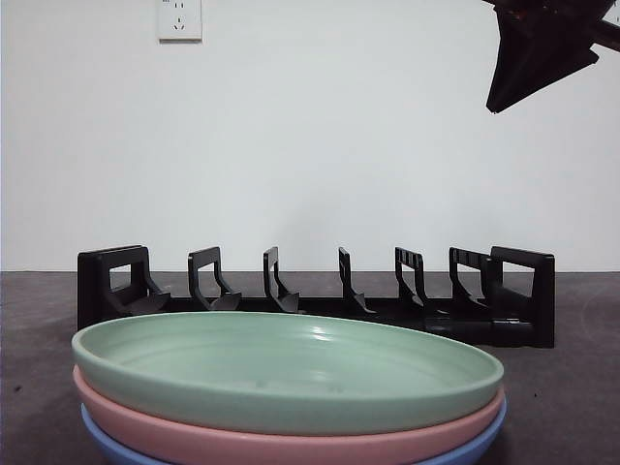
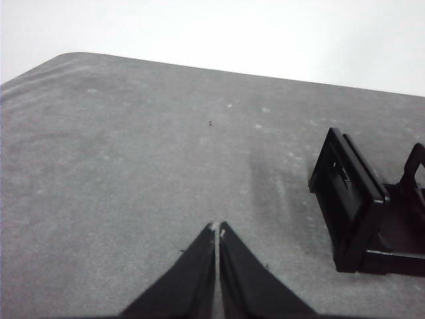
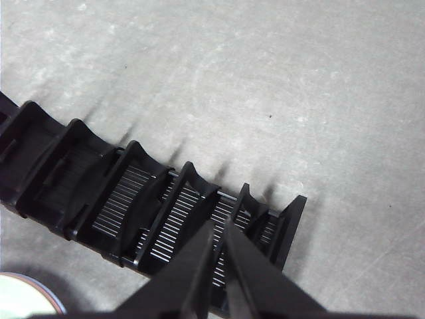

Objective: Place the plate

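Evidently nothing is being carried yet: the green plate (image 1: 291,373) is sitting on top of a pink plate (image 1: 291,441) and a blue plate (image 1: 465,448), in front of the black rack (image 1: 320,295), whose slots are standing empty. The right gripper (image 3: 219,229) is hovering above the rack, jaws pressed together; the left gripper (image 2: 217,229), likewise closed, is waiting beside the rack's end. Next, I judge, a gripper needs opening and lowering to the green rim.

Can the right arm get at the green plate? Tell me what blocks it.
Probably yes. The green plate tops the stack, nothing covering it. The right gripper hangs over the black rack, jaws shut and empty, so it must open first.
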Robot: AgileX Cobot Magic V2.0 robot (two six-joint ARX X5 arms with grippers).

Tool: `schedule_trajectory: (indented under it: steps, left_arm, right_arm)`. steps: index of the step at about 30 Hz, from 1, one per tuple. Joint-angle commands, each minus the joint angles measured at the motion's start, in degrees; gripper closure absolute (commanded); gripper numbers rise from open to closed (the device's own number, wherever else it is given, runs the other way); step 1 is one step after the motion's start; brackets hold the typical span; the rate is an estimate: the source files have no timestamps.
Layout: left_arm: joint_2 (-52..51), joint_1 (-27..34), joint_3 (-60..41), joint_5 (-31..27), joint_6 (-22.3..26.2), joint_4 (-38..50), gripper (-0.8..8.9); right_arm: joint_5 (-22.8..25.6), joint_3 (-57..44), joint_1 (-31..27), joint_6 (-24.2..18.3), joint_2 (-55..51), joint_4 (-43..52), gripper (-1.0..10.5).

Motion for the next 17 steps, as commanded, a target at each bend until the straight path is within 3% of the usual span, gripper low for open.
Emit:
schedule_trajectory:
  steps: [1,13,17]
  left_arm:
    - [0.0,0.0,-1.1,0.1,0.3,0.9,8.06]
    - [0.0,0.0,-1.1,0.1,0.3,0.9,8.06]
    - [0.0,0.0,-1.1,0.1,0.3,0.9,8.06]
  right_arm:
    - [0.0,1.0,0.3,-0.4,0.5,0.3,9.2]
    - [-0.1,1.0,0.3,-0.4,0.5,0.3,9.2]
    - [5.8,0.7,-0.1,-6.2,-1.2,0.8,9.2]
